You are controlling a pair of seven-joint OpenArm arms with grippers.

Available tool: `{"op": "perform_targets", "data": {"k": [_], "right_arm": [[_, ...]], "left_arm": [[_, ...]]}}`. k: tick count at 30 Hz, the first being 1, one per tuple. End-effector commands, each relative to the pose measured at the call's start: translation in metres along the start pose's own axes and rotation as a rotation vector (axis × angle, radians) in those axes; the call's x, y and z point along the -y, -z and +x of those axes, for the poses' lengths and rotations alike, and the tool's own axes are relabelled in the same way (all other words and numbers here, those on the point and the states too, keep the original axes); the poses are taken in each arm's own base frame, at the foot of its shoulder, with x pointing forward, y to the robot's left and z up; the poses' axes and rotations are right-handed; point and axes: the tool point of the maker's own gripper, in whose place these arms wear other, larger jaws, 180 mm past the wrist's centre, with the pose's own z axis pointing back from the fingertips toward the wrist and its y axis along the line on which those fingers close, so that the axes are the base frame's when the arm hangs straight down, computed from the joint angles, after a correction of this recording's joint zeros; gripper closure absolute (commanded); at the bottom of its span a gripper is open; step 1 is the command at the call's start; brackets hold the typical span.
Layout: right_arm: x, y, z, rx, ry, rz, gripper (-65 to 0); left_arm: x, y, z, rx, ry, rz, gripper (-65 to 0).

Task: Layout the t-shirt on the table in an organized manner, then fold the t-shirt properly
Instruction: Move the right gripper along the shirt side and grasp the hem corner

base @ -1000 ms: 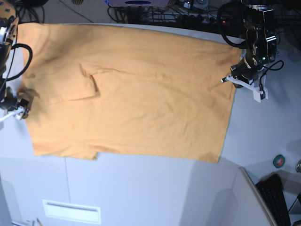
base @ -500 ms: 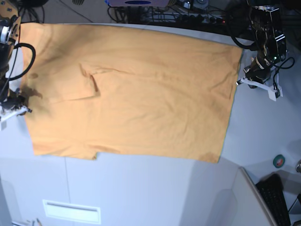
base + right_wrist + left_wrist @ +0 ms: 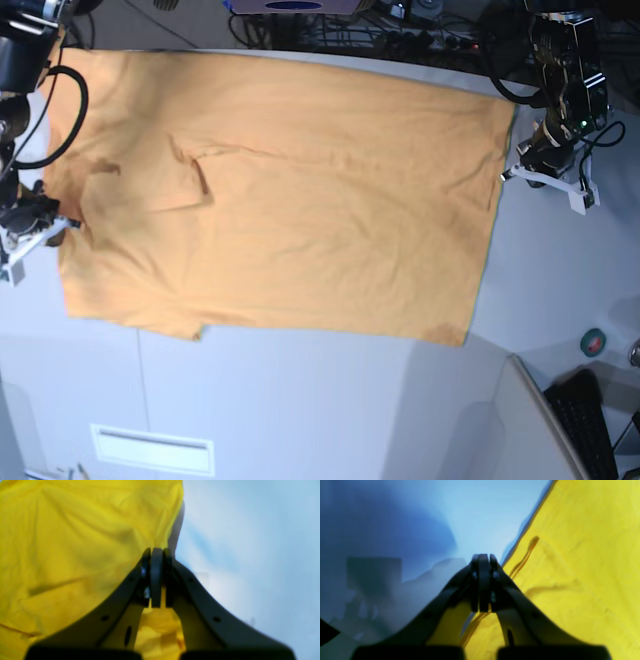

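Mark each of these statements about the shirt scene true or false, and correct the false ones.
1. The t-shirt lies spread out flat on the table. True.
2. The left gripper has its jaws wide open. False: in its wrist view the jaws are pressed together, beside the shirt's edge.
3. The right gripper is shut at the shirt's edge. True; whether it pinches cloth cannot be told.
4. The shirt is already folded in half. False: it lies in one open layer, with only a small crease near one side.
5. A dark keyboard sits in the middle of the shirt. False: it is off the table's corner.
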Motion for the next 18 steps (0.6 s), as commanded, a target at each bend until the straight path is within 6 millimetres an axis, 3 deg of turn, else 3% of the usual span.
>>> {"op": "perform_targets", "data": {"k": [1, 6, 9, 15, 16, 18], "right_arm": [[0.001, -0.012, 0.013, 0.037, -0.021, -0.006, 0.0], [-0.026, -0.034, -0.013, -0.006, -0.030, 0.011, 0.0], [-0.042, -0.038, -0.030, -0.031, -0.018, 0.034, 0.0], [-0.054, -0.039, -0.057, -0.132, -0.003, 0.057, 0.0], [-0.056, -0.040, -0.057, -0.135, -0.005, 0.062, -2.3], [-0.058, -0.044, -0.048, -0.105, -0.017, 0.059, -19.7]], "left_arm": [[0.000, -0.002, 0.013, 0.038, 0.015, -0.003, 0.0], [-0.001, -0.002, 0.013, 0.037, 0.013, -0.001, 0.0], [-0.002, -0.002, 0.013, 0.038, 0.012, 0.000, 0.0], [-0.002, -0.002, 0.014, 0.040, 0.011, 0.000, 0.0], [-0.002, -0.002, 0.014, 0.040, 0.011, 0.000, 0.0], [-0.002, -0.002, 0.014, 0.040, 0.011, 0.000, 0.0]]}}
